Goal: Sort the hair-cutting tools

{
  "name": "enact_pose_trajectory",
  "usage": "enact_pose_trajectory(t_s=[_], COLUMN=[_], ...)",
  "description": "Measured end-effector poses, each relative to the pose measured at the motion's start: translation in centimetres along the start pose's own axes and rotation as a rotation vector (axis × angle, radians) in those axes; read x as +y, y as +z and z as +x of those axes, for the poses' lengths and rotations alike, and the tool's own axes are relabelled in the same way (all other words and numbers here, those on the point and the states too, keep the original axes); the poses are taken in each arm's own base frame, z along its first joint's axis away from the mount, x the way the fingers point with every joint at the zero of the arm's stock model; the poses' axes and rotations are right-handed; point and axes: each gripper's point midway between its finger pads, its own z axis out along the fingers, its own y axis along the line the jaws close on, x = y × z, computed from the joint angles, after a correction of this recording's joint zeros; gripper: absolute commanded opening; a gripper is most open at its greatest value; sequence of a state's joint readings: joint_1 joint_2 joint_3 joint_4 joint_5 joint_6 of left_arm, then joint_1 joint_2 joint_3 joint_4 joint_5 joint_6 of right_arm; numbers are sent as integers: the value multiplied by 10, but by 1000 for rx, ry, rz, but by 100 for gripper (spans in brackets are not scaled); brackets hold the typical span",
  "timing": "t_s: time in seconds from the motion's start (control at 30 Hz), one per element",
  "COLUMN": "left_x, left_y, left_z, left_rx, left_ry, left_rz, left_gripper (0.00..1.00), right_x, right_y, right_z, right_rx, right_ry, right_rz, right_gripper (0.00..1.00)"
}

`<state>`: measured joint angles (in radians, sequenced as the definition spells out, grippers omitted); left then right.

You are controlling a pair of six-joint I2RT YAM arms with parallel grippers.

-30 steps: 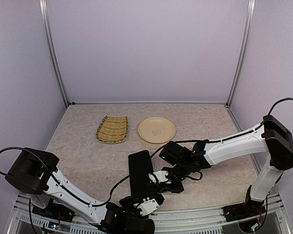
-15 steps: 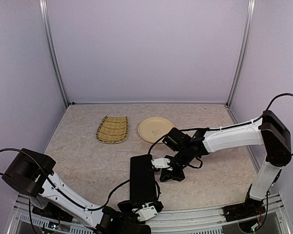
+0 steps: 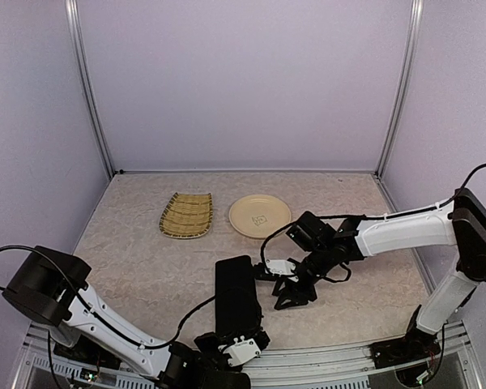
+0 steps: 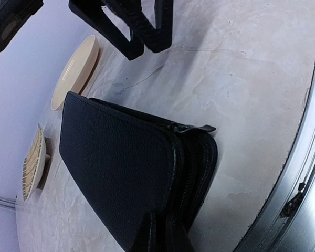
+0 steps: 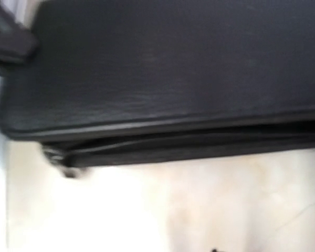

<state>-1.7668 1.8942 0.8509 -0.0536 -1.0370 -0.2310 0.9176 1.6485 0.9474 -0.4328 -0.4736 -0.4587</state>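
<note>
No hair-cutting tools show in any view. A black zip case lies partly unzipped on the table between the arms, its zip pull at the right corner. My left gripper is shut on the case's near end, seen in the top view at the table's front edge. My right gripper hovers just right of the case, its two black fingers spread apart with nothing between them. The right wrist view is blurred and shows the case's long zip edge close up.
A woven bamboo tray and a cream plate sit side by side at the back, both with nothing in them. The metal table rim runs close to the case's near end.
My right gripper has opened and drawn back to the right, off the case. The case's near end has slid slightly toward the front edge in my left gripper.
</note>
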Motion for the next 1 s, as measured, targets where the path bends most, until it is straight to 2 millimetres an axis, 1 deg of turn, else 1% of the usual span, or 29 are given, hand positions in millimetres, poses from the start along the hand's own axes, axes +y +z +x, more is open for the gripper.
enact_pose_trajectory(t_s=[0.1,0.23,0.43,0.53,0.73,1.0], left_x=[2,6,9,9,12,12], left_y=[2,8,12,12,13,13], left_z=[-2,-4,-6,-6,-8,-9], left_rx=[1,2,2,2,1,4], left_ry=[-41,-103,-147,-162,-198,-212], left_rz=[-4,-11,-17,-17,-19,-16], left_gripper=[0,0,0,0,0,0], right_x=[9,18,24,27,34,35], right_y=[-2,3,17,23,28,34], right_z=[0,-1,1,-1,-11,-10], right_rx=[-27,-47,-45,-47,-59,-51], right_ry=[7,24,58,62,44,65], right_rz=[-31,-90,-153,-177,-204,-210], right_gripper=[46,47,47,47,48,44])
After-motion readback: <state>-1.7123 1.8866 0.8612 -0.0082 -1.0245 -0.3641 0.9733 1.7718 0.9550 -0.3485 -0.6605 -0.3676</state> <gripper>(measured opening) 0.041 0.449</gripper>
